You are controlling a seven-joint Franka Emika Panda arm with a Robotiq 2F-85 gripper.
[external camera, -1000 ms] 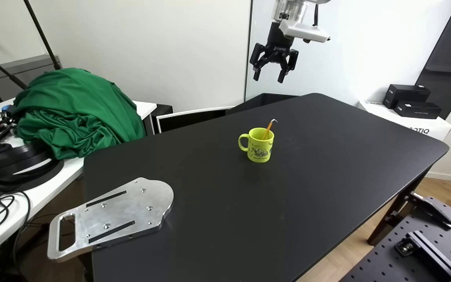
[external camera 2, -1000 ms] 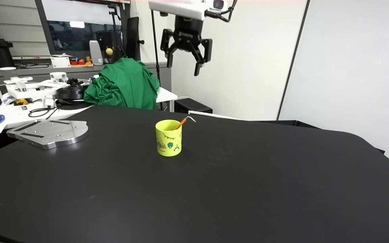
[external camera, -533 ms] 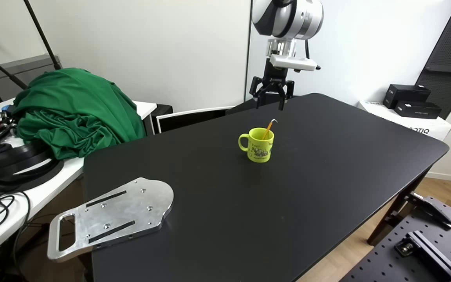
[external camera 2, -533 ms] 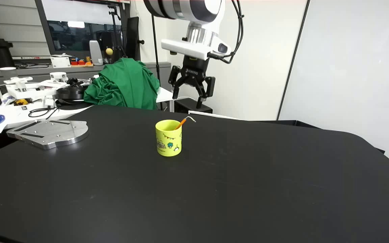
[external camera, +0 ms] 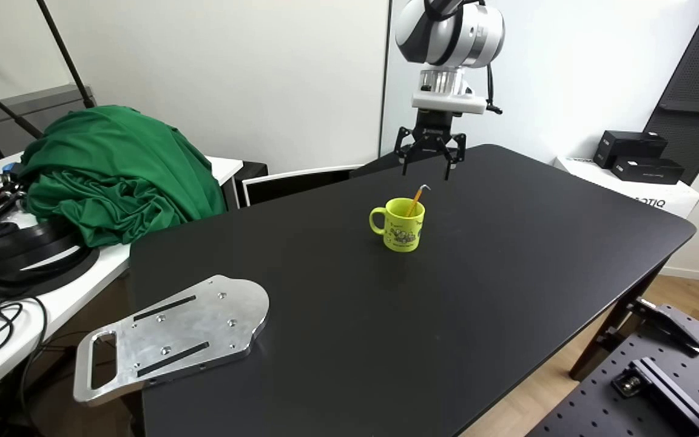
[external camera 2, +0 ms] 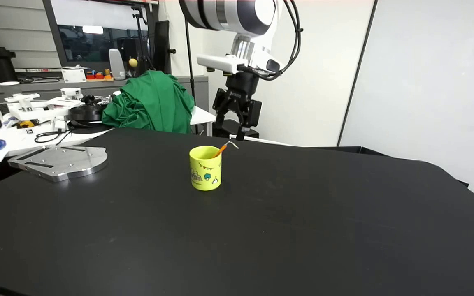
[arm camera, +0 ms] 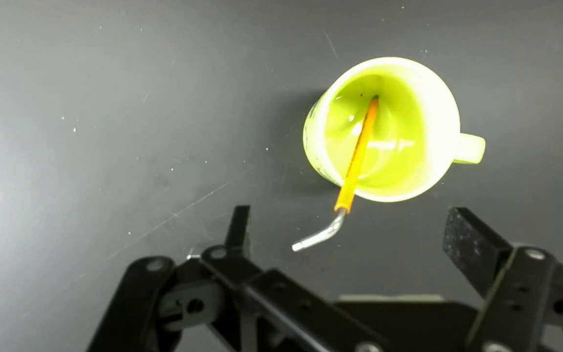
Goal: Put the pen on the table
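Note:
The pen is a thin orange stick with a bent silvery tip. It leans inside the yellow-green mug, its tip past the rim; it shows in both exterior views [external camera: 414, 203] [external camera 2: 220, 151] and in the wrist view [arm camera: 359, 151]. The mug [external camera: 402, 233] stands upright on the black table [external camera: 337, 340]; the wrist view looks down into it [arm camera: 443, 107]. My gripper [external camera: 425, 175] is open and empty, above and behind the mug in that exterior view. In the wrist view the pen's bent tip shows between the spread fingers of the gripper [arm camera: 347, 215], apart from both.
A silvery metal plate with a handle slot [external camera: 179, 334] lies at the table's edge and overhangs it. A cluttered white desk [external camera: 79, 285] with a green cloth [external camera: 113, 176] stands beside the table. A dark perforated surface [external camera: 592, 394] is beyond the opposite edge.
My gripper has come down a long way toward the mug, mostly in the earlier half second. It has since lowered a little more and turned or tilted. The pen and mug have not moved.

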